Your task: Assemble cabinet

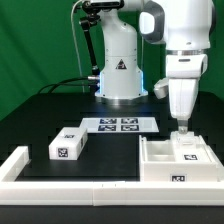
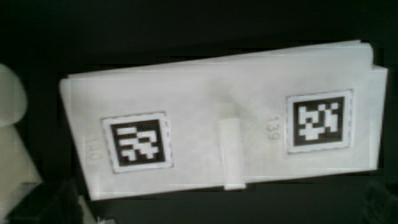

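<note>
The pincer (image 1: 183, 130) hangs just above the shell (image 1: 172, 158), by its back wall; its fingers are wide apart. A block (image 1: 68, 146) lies well away on the desk (image 1: 55, 108).

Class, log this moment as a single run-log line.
hand: low over cabinet shell, exterior view's right | grip: open | loose block: apart, exterior view's left
</note>
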